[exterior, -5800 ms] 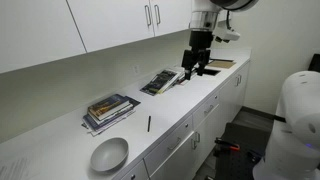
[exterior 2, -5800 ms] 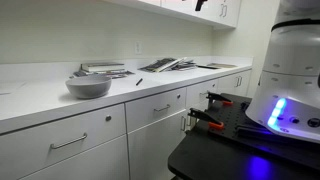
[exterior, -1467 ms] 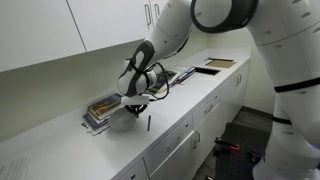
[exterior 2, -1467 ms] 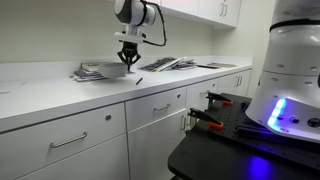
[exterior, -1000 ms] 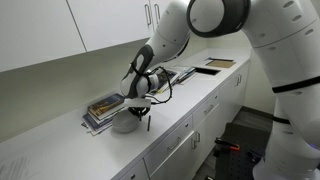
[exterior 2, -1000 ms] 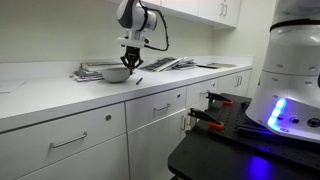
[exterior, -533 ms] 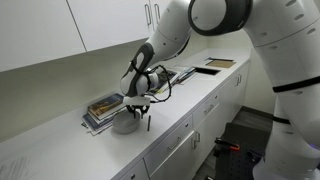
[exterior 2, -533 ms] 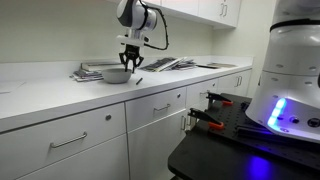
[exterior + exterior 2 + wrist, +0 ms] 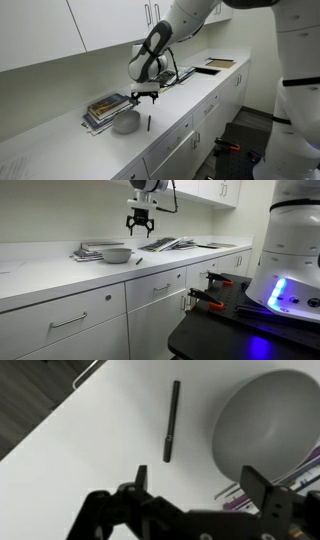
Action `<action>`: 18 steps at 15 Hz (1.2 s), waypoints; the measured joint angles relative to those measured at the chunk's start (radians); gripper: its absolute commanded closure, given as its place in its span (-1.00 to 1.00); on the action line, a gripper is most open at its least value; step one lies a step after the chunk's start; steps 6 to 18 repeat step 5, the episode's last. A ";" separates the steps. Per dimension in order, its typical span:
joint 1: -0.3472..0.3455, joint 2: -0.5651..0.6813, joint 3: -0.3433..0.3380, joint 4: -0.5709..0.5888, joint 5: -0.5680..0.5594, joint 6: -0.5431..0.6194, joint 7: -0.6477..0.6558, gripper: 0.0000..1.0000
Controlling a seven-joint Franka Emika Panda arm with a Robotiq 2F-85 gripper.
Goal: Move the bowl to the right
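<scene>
The light grey-white bowl point(image 9: 126, 122) stands upright on the white counter point(image 9: 180, 105), right beside the stack of books point(image 9: 105, 108). It also shows in the other exterior view point(image 9: 117, 254) and at the upper right of the wrist view point(image 9: 265, 420). My gripper point(image 9: 146, 96) hangs open and empty above the counter, up and away from the bowl; it appears in the exterior view too point(image 9: 139, 222). In the wrist view its two fingers point(image 9: 200, 485) are spread apart with nothing between them.
A black pen point(image 9: 171, 422) lies on the counter close to the bowl, seen in an exterior view as well point(image 9: 149, 123). Open magazines point(image 9: 165, 80) and a clipboard point(image 9: 218, 64) lie further along. The counter's front edge point(image 9: 170, 135) is near. Cabinets hang above.
The gripper has let go of the bowl and risen well above the counter. The bowl stays where it was set, next to the books and the pen.
</scene>
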 measured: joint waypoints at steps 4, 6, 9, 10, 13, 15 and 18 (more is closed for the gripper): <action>-0.015 -0.144 -0.006 -0.099 -0.106 -0.034 -0.004 -1.00; -0.020 -0.174 0.001 -0.121 -0.108 -0.053 -0.011 -1.00; -0.020 -0.174 0.001 -0.121 -0.108 -0.053 -0.011 -1.00; -0.020 -0.174 0.001 -0.121 -0.108 -0.053 -0.011 -1.00; -0.020 -0.174 0.001 -0.121 -0.108 -0.053 -0.011 -1.00; -0.020 -0.174 0.001 -0.121 -0.108 -0.053 -0.011 -1.00; -0.020 -0.174 0.001 -0.121 -0.108 -0.053 -0.011 -1.00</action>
